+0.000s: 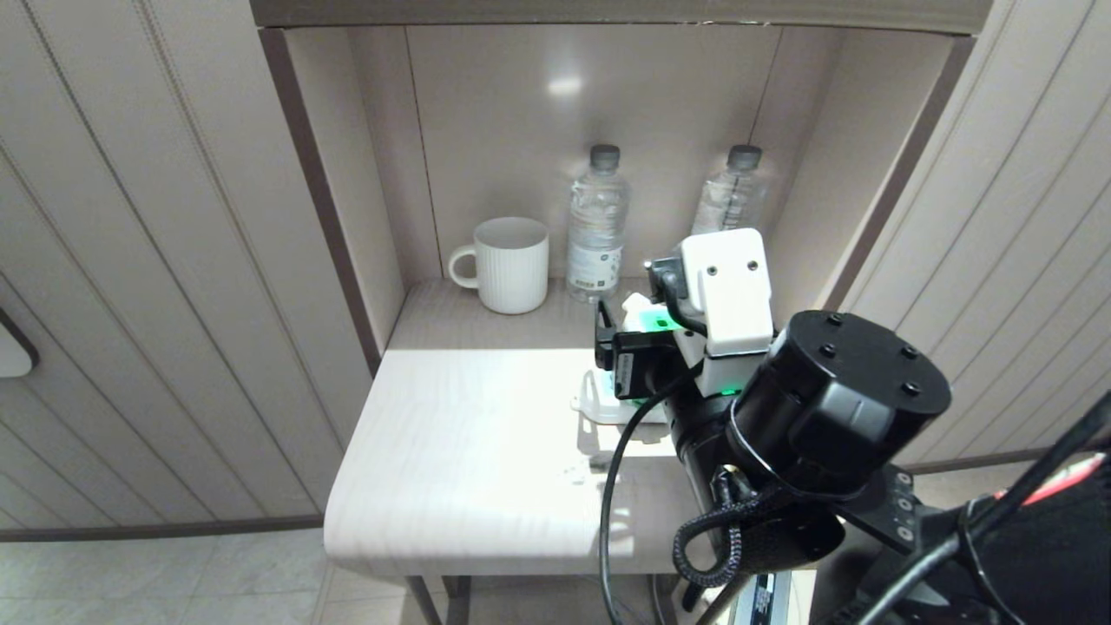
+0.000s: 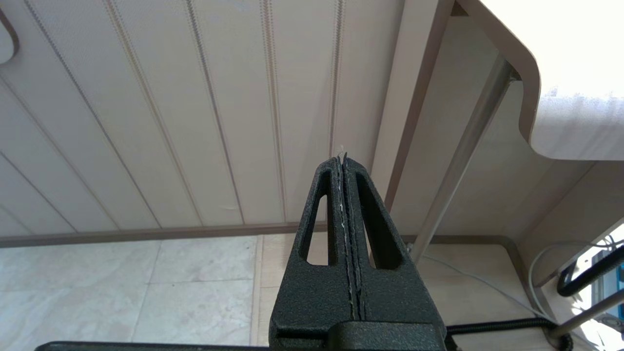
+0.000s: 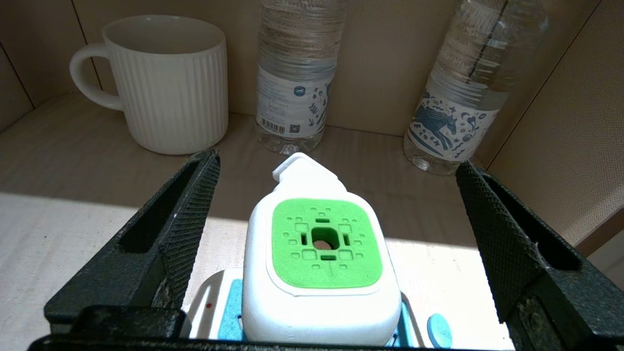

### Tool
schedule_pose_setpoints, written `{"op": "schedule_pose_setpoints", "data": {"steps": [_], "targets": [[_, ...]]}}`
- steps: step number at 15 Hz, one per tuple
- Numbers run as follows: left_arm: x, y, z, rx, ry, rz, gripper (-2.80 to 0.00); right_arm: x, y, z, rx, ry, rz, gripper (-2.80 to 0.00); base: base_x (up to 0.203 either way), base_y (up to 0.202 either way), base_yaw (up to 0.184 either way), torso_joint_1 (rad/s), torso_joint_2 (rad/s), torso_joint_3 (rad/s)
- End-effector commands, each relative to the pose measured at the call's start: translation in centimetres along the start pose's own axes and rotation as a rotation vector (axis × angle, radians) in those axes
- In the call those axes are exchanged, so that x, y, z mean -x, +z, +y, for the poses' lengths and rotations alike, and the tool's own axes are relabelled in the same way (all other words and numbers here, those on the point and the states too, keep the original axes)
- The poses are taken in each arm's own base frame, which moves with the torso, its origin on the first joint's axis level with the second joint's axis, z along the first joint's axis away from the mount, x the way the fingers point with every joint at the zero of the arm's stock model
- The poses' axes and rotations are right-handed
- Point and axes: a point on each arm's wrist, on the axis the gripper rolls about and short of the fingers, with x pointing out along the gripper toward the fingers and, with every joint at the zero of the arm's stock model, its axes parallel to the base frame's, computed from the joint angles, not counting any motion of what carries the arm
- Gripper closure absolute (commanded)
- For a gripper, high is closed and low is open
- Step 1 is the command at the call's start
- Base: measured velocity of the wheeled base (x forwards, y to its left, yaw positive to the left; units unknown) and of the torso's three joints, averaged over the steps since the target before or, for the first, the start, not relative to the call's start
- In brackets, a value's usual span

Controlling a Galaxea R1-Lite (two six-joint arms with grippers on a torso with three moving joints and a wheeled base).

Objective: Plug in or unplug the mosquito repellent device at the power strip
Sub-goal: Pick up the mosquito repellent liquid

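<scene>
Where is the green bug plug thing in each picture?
Head view: the device peeks out in the middle, just left of the right gripper.
Left wrist view: not in it.
Right wrist view: low in the middle, between the open fingers, on the power strip.
Shared landmark: the white mug.

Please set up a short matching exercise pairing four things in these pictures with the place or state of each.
Things:
1. mosquito repellent device
2. mug
3. right tool
4. left tool

Places or states:
A. shut, down beside the table, aimed at the panelled wall
B. standing on the power strip, green face up
C. open wide, one finger on each side of the device, not touching it
D. at the back of the alcove, left of the two water bottles

Pairs: 1-B, 2-D, 3-C, 4-A
</scene>
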Motion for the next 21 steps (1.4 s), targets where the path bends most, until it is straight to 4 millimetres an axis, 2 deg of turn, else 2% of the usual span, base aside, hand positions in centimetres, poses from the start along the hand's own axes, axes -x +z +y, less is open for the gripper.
{"op": "schedule_pose_setpoints", "data": {"steps": [1, 11, 12, 15, 21], "targets": [[-0.01, 0.01, 0.0, 0.0, 0.0, 0.001, 0.0, 0.04, -0.24, -0.02, 0.007, -0.003, 0.004, -2.8, 0.0, 0.0, 0.0, 0.0, 0.0, 0.0], [-0.01, 0.01, 0.0, 0.0, 0.002, 0.001, 0.0, 0.01, -0.47, 0.16, 0.057, 0.036, -0.002, -2.8, 0.0, 0.0, 0.0, 0.0, 0.0, 0.0], [-0.01, 0.01, 0.0, -0.001, 0.0, 0.001, 0.0, -0.05, -0.52, 0.12, 0.06, 0.032, -0.001, 0.0, 0.0, 0.0, 0.0, 0.0, 0.0, 0.0], [-0.01, 0.0, 0.0, 0.0, 0.0, 0.002, 0.0, -0.86, -0.78, -0.43, 0.065, 0.008, -0.001, 0.0, 0.0, 0.0, 0.0, 0.0, 0.0, 0.0], [-0.01, 0.01, 0.0, 0.0, 0.0, 0.001, 0.0, -0.9, -0.42, -0.47, 0.057, 0.006, -0.01, 0.0, 0.0, 0.0, 0.0, 0.0, 0.0, 0.0]]}}
